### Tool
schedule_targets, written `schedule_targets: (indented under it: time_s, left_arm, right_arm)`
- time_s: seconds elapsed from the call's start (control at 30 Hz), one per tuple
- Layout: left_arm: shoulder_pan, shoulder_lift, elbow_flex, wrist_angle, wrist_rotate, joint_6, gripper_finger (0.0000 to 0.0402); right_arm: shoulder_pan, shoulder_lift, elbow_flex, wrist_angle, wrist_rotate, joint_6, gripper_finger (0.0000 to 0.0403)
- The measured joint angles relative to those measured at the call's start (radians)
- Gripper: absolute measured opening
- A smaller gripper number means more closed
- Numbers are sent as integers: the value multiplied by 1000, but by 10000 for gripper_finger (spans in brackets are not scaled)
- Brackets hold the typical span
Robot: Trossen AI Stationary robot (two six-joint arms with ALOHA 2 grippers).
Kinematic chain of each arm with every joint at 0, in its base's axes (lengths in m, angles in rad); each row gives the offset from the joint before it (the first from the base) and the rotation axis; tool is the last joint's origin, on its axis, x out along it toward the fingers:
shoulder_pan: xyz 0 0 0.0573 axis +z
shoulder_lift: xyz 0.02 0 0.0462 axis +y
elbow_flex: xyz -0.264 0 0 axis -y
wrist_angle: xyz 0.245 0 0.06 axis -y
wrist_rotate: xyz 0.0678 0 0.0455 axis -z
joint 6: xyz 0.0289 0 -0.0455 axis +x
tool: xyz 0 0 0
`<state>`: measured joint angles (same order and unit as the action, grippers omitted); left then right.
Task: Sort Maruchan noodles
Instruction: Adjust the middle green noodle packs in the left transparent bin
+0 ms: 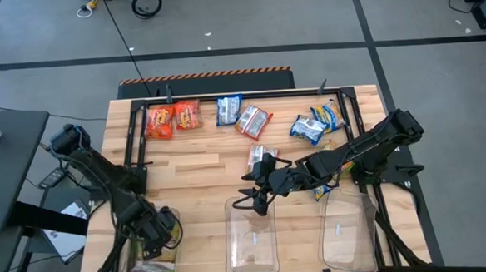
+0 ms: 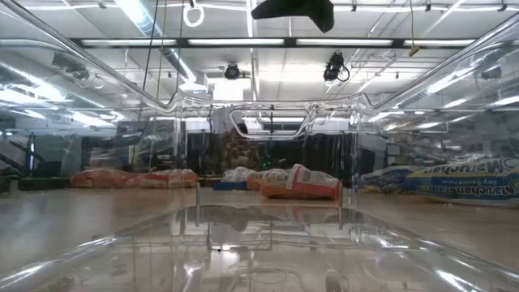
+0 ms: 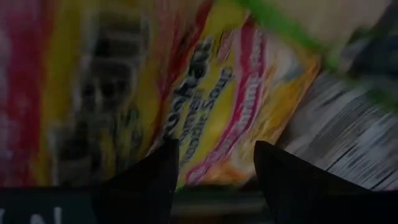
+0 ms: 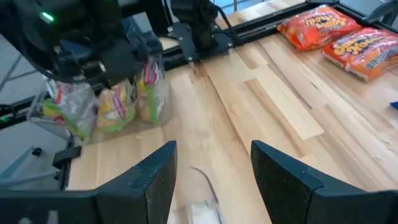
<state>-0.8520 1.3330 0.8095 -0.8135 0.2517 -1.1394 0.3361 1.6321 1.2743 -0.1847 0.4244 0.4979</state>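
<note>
Wooden table (image 1: 195,176), noodle packets partly sorted.
Left gripper (image 3: 214,177) open, "Noodle Soup" packet (image 3: 217,99) just ahead; right gripper (image 4: 214,168) open, empty.

"Noodle Soup" on yellow packet (image 3: 211,106), "Maruchan" on blue packet (image 2: 454,180)

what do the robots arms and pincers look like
Both arms are dark, near black, built of slim jointed segments with black cables running along them. The left pincer and right pincer each end in two broad, flat black fingers tapering to blunt tips, smooth and unmarked. The left arm carries a small green light.
</note>
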Motion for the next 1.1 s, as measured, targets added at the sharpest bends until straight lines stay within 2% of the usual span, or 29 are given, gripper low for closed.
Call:
schedule_targets:
  time_s: [0.2,0.43,0.67,0.77,0.93,1.1]
  left_arm:
    - [-18,-6,127,-134,-243,44,212]
    - [-112,-4,131,-143,-347,-80,212]
    - [-288,5,131,-167,-529,-80,212]
    - [-333,10,104,-165,-542,-89,212]
    - [-331,10,3,-123,-501,-194,212]
    - [-327,9,-56,14,-443,-182,209]
  right_arm:
    - [-4,0,0,-8,25,-3,210]
    - [-4,0,0,-16,31,-3,210]
    - [-2,0,0,-46,31,0,210]
    - [-1,0,0,-47,32,0,210]
    - [-2,0,0,-49,38,22,210]
    - [4,0,0,-51,31,34,210]
